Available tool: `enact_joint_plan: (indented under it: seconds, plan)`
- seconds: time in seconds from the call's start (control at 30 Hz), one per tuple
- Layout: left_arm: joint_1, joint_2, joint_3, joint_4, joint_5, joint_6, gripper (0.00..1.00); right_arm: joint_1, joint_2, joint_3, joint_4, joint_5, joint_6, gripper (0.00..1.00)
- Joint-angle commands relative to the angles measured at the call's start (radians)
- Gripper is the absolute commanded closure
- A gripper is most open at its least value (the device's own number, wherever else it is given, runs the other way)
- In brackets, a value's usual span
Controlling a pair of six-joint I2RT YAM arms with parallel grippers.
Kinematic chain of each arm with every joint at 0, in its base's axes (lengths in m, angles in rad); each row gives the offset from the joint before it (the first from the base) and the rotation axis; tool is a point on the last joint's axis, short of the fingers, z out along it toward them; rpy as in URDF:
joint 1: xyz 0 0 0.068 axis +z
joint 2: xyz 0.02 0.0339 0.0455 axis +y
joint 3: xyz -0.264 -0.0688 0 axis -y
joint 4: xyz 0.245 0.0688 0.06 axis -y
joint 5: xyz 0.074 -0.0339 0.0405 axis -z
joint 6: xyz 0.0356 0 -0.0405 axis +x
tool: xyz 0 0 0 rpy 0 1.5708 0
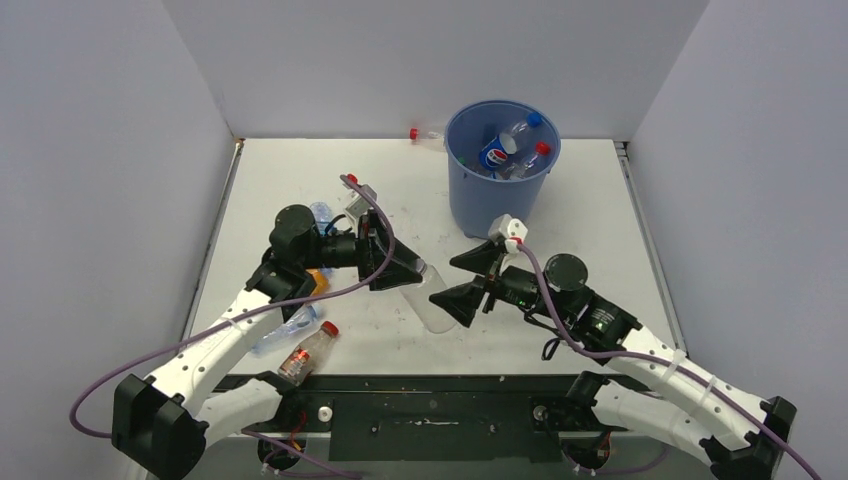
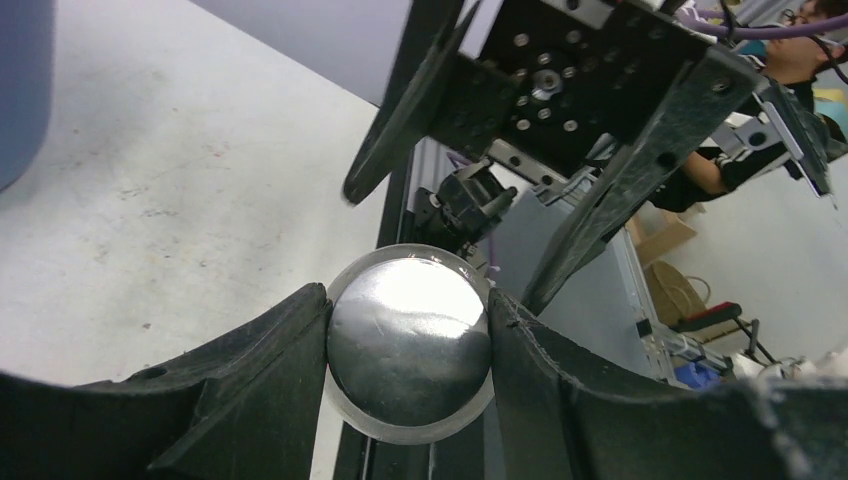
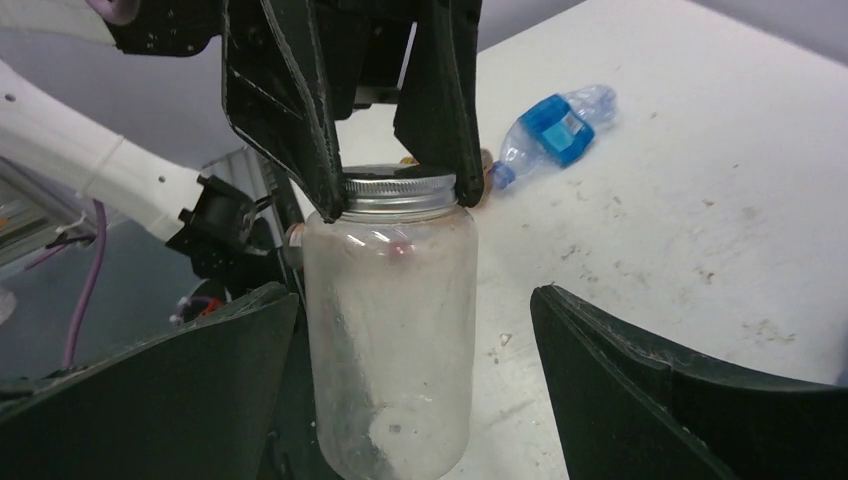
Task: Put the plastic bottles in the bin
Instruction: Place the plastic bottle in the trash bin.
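My left gripper (image 1: 408,272) is shut on the silver lid (image 2: 408,335) of a clear, frosted jar (image 1: 432,302), which it holds above the table at mid front. My right gripper (image 1: 445,282) is open, its fingers either side of the jar's body (image 3: 390,330) with a gap on the right. The blue bin (image 1: 462,200) stands at the back with a Pepsi bottle (image 1: 494,155) and two clear bottles inside. On the table at the left lie a red-capped bottle (image 1: 308,352), a clear bottle (image 1: 285,328), an orange one (image 1: 318,281) and a blue-labelled one (image 3: 555,130).
A red-capped bottle (image 1: 425,135) lies behind the bin against the back wall. White walls close in the table on the left, back and right. The black rail (image 1: 430,410) with the arm bases runs along the near edge.
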Motion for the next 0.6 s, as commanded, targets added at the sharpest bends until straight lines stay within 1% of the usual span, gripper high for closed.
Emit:
enact_joint_plan:
  seconds: [0.0,0.13,0.37,0.5,0.57]
  plan:
    - [-0.020,-0.019,-0.005,0.152,0.083,-0.055,1.00,0.007,0.041,0.016,0.025,-0.146,0.044,0.10]
    - [-0.040,-0.049,-0.009,0.088,0.053,0.008,1.00,0.007,0.085,0.036,0.036,-0.186,0.074,0.10]
    - [-0.063,-0.064,-0.008,0.038,0.009,0.050,1.00,0.011,0.147,0.051,0.031,-0.198,0.124,0.10]
    - [-0.074,-0.066,-0.010,0.036,0.006,0.054,1.00,0.019,0.185,0.047,0.042,-0.194,0.154,0.10]
    - [-0.078,-0.068,-0.011,0.033,0.003,0.057,1.00,0.025,0.194,0.031,0.077,-0.185,0.177,0.08]
